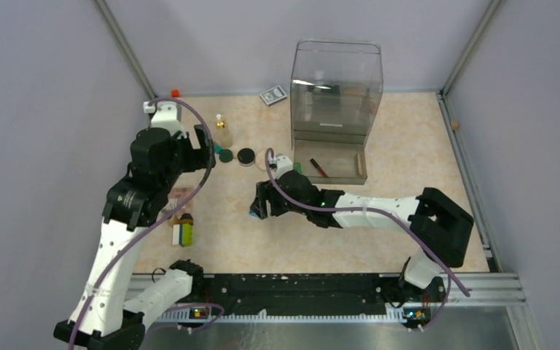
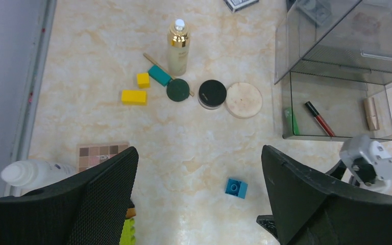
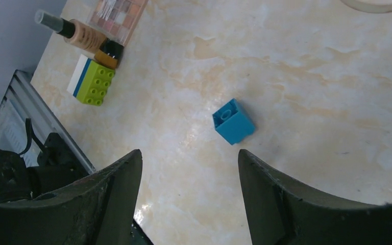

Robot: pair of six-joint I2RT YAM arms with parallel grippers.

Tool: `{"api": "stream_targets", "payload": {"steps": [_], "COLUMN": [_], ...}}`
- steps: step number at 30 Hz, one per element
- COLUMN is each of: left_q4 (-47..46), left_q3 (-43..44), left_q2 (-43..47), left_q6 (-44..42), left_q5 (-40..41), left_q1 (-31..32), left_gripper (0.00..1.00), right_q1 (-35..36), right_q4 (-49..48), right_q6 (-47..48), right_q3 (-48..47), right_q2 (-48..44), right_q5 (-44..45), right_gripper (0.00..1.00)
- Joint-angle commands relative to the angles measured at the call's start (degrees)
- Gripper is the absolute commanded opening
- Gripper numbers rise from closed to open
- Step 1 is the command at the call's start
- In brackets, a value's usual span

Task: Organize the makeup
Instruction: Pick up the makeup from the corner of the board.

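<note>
clearly the left hand (image 2: 199, 151) is nearer the makeup: wide open and empty above the bench (image 2: 97, 46), with the black round compact (image 2: 212, 94) and beige round disc (image 2: 243, 100) side by side straight ahead. the right hand (image 3: 189, 153), open and empty too, hovers over a blue cube (image 3: 233, 121).

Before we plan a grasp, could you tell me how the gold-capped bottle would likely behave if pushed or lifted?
The gold-capped bottle stands upright, tall and narrow, so a sideways push would probably tip it. Its clear, glossy, round body looks rigid, perhaps slippery and breakable, and would likely roll once down.
</note>
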State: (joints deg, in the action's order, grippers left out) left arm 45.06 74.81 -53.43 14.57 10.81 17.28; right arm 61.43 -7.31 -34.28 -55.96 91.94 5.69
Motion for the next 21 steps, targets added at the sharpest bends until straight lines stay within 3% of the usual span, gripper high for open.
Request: {"api": "stream_targets", "payload": {"steps": [1, 10, 15, 21], "left_q4": [-0.96, -2.92, 0.25, 1.86], "left_q3": [0.82, 0.13, 0.99, -1.49], "left_q2": [5.73, 10.05, 9.12, 9.73], "left_q6": [-3.47, -0.70, 5.97, 10.26], "left_q5": [3.48, 13.01, 25.93, 33.19], "left_q1": [-0.18, -0.19, -0.18, -0.20], "left_gripper": [0.97, 0.99, 0.99, 0.99], "right_q1": [2.25, 2.60, 2.62, 2.32], "right_q4": [-2.08, 1.11, 0.90, 1.18], "right_q6": [2.62, 10.47, 18.72, 25.11], "right_q3": [-6.31, -14.41, -18.07, -23.67], "right_q2": [3.72, 11.37, 15.55, 21.79], "right_q5": [-2.25, -5.21, -8.03, -10.25], "right_gripper": [0.68, 0.68, 0.69, 0.71]}}
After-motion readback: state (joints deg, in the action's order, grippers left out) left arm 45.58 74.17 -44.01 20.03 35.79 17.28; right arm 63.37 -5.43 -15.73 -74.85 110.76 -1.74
